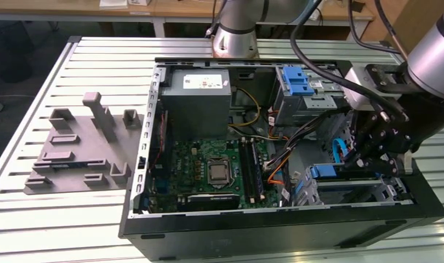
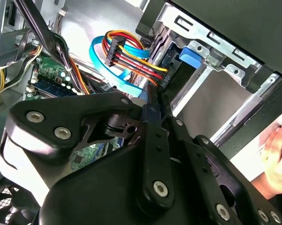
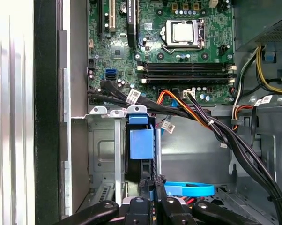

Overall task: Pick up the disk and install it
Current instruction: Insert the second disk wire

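Note:
The disk [image 3: 140,164] stands on edge in the metal drive cage [image 3: 101,154] at the case's front corner, its blue rail tab [image 3: 141,143] facing out. In the exterior view the disk [image 1: 346,176] sits low in that cage at the exterior view's right. My gripper [image 3: 152,190] is directly over it, fingers [image 3: 144,194] drawn together on the disk's thin edge, with a strip of blue showing between them. In the second wrist view the gripper [image 2: 152,108] meets at the same narrow blue edge. The gripper [image 1: 368,161] hangs inside the open case.
The open computer case [image 1: 145,164] holds the motherboard [image 1: 215,164], a grey power-supply box [image 1: 196,104] and an upper cage with a blue latch [image 1: 299,82]. Cable bundles [image 3: 202,117] and a blue flat cable [image 3: 190,190] run close by. A grey fixture [image 1: 79,148] lies on the table. A hand [image 2: 278,154] shows outside the case.

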Tool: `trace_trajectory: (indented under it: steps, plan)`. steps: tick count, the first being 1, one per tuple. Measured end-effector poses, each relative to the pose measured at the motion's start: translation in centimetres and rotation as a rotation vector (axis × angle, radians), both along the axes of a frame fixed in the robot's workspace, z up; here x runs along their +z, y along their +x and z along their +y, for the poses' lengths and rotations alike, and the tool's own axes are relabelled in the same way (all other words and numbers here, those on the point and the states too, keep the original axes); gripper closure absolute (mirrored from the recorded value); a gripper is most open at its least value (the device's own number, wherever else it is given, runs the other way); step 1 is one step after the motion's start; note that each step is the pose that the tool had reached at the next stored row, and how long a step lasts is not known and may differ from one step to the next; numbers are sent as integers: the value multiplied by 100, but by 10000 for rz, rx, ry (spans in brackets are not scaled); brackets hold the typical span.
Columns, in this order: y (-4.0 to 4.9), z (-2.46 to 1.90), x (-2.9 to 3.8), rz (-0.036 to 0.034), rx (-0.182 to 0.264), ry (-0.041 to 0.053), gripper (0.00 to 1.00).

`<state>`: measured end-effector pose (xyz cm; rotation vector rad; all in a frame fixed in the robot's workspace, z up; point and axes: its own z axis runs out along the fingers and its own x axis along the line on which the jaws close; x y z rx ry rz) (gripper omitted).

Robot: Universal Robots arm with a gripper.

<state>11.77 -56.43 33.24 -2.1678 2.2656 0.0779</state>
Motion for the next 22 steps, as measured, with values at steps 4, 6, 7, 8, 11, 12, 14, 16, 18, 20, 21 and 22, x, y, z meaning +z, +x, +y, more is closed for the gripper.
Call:
trace_trajectory:
  steps: [4, 6, 7, 8, 11, 12, 14, 16, 18, 20, 21, 22]
  plan:
    - [0, -4, -16, 0, 0, -3, 84]
    - [0, -6, -23, 0, 0, 3, 84]
    - [0, -7, -25, 0, 0, 3, 84]
    - [0, -9, -26, 0, 0, 3, 84]
    - [0, -11, -29, 0, -1, 7, 84]
    - [0, -12, -29, 0, -1, 7, 84]
    - [0, -12, -30, 0, 0, 7, 84]
    - [0, -12, -30, 0, -1, 7, 84]
    - [0, -13, -30, 0, -1, 8, 84]
    - [0, -13, -30, 0, -1, 8, 84]
    - [0, -13, -30, 0, -1, 8, 84]
    - [0, -13, -32, 1, -1, 11, 83]
